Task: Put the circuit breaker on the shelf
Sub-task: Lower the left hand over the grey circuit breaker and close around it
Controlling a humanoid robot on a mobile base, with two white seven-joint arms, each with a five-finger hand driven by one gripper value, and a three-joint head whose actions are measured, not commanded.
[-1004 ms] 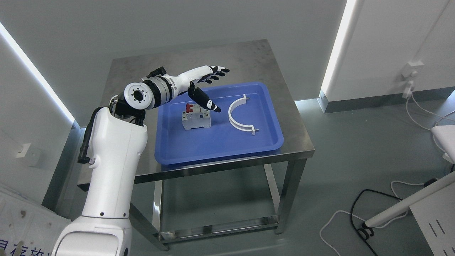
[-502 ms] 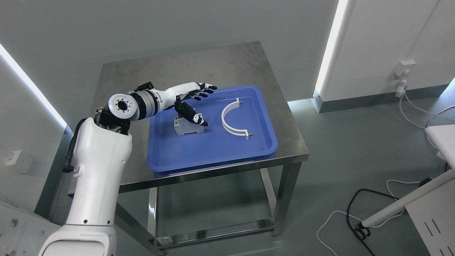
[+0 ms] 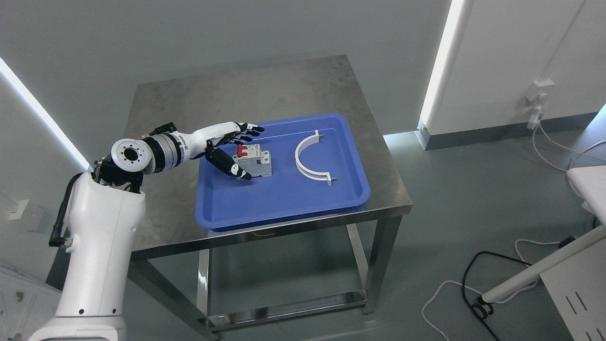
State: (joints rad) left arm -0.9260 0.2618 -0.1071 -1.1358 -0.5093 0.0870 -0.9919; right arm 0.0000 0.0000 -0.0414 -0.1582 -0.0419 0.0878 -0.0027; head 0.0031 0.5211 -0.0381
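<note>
The circuit breaker [image 3: 255, 165], grey with red switches, stands in the blue tray [image 3: 284, 203] on its left half. My left hand [image 3: 245, 152] reaches in from the left at the breaker's left end. It is open, with the fingers [image 3: 246, 133] stretched out behind the breaker and the thumb [image 3: 232, 168] in front of it. The breaker's left end lies between thumb and fingers, but they are not closed on it. The breaker rests on the tray floor.
A white curved bracket [image 3: 310, 161] lies in the tray right of the breaker. The tray sits on a steel table [image 3: 284, 90] with a lower rail. Cables [image 3: 454, 289] and a white pole [image 3: 535, 274] are on the floor at the right.
The camera shifted early on. Since then my left hand has drawn back to the left and lower, uncovering the breaker. The breaker and bracket have stayed in place.
</note>
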